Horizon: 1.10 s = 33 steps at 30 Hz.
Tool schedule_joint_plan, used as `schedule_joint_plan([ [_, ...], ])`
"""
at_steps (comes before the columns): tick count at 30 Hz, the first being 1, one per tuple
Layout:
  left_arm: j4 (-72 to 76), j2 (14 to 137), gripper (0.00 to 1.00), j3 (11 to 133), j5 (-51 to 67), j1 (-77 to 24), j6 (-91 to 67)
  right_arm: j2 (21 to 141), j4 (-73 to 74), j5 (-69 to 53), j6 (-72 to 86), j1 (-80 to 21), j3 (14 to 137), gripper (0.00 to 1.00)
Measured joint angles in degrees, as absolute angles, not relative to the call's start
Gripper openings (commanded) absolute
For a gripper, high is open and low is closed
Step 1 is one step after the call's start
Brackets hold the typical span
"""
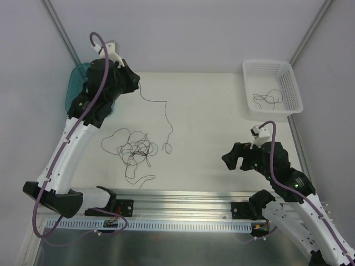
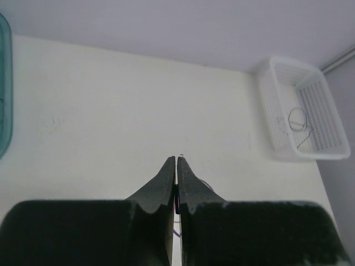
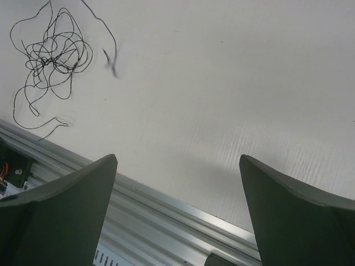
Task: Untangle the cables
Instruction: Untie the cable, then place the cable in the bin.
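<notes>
From above, the left gripper (image 1: 135,82) is stretched out to the far left corner of the table (image 1: 222,111), beside a teal tub (image 1: 75,86). It is clenched on the end of one thin strand (image 1: 165,108). That strand trails back toward the middle of the table and ends in a small loop just beside the tangle (image 1: 133,147), which lies left of centre, nearer the front edge. Whether the loop is free of the tangle or only looks so, I cannot tell at this size. A white basket (image 1: 291,88) sits at the far right corner with one coiled cable (image 1: 266,98) already inside. The right gripper (image 1: 233,162) hangs low near the front right of the table, holding nothing.

The left wrist view shows the fingers pressed flat together, with a sliver of purple wire between them.

The right wrist view shows jaws spread wide over bare table. The tangle is up in the far left of the view and the metal rail (image 3: 166,208) runs along the front edge.

The step in hand looks like drawing this one strand clear. It is best done slowly and low, with the right gripper pinning the tangle so the bundle does not drag along. Then the strand can be carried across to the basket.
</notes>
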State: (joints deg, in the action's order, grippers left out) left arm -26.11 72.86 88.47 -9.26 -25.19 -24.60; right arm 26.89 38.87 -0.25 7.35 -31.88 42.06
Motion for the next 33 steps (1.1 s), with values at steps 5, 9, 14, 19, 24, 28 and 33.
schedule_joint_plan([
  [5, -28.73, 75.68, 0.00, 101.95, -6.00, -15.35, -22.00, 27.46, 38.89, -0.32, 7.18, -31.88, 40.99, 0.97],
  [9, -30.09, 81.34, 0.00, 116.36, -4.91, -7.97, -20.78, 27.94, 38.89, -0.93, 7.18, -31.88, 40.32, 0.97],
  [14, -29.82, 88.88, 0.00, 132.73, -5.37, -1.06, -19.20, 28.25, 38.85, -1.37, 7.20, -31.88, 40.14, 0.97],
  [19, -27.03, 92.82, 0.00, 136.35, -8.62, 4.03, -17.39, 29.26, 38.72, -2.07, 7.18, -31.88, 39.64, 0.97],
  [24, -21.69, 96.36, 0.00, 128.86, -14.72, 6.90, -13.19, 30.68, 38.28, -2.42, 7.20, -31.88, 37.54, 0.97],
  [28, -19.59, 103.39, 0.00, 122.96, -18.28, 7.62, -10.00, 31.81, 37.95, -2.52, 7.22, -31.88, 36.36, 0.97],
  [33, -19.94, 113.01, 0.23, 116.29, -19.20, 9.06, -8.10, 33.39, 37.39, -2.96, 7.20, -31.88, 36.12, 0.97],
])
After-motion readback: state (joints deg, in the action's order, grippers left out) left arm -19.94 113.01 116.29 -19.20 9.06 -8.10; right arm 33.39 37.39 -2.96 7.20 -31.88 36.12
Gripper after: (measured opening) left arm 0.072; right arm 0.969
